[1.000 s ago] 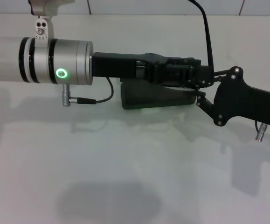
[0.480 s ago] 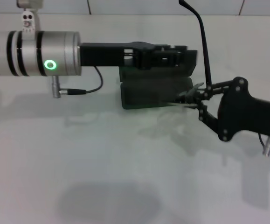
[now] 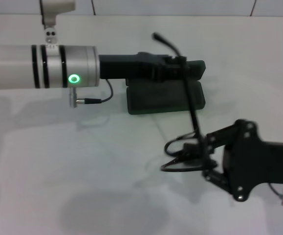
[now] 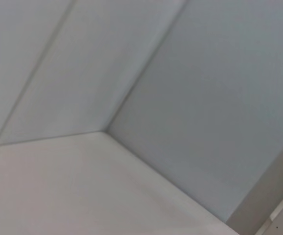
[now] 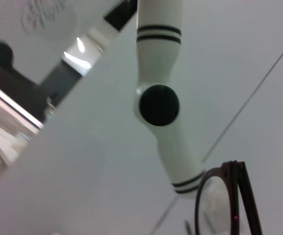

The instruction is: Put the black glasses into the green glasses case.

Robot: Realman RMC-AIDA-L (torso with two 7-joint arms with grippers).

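The green glasses case [image 3: 164, 99] lies open at the far middle of the white table, its lid [image 3: 197, 70] raised behind it. My left gripper [image 3: 173, 68] reaches in from the left and lies along the raised lid. My right gripper [image 3: 204, 156] is in front of the case, to its right, shut on the black glasses [image 3: 183, 155] and holding them above the table. One temple arm [image 3: 192, 110] sticks up across the case. The glasses' rim also shows in the right wrist view [image 5: 239, 196]. The left wrist view shows none of these things.
The white table [image 3: 82, 171] stretches bare in front of the case and to its left. A tiled wall edge [image 3: 180, 7] runs behind the table. The right wrist view looks up at a white robot column [image 5: 160, 105].
My right gripper has pulled back from the case toward the front of the table with the glasses, which have swung round. My left arm dipped left, then returned.
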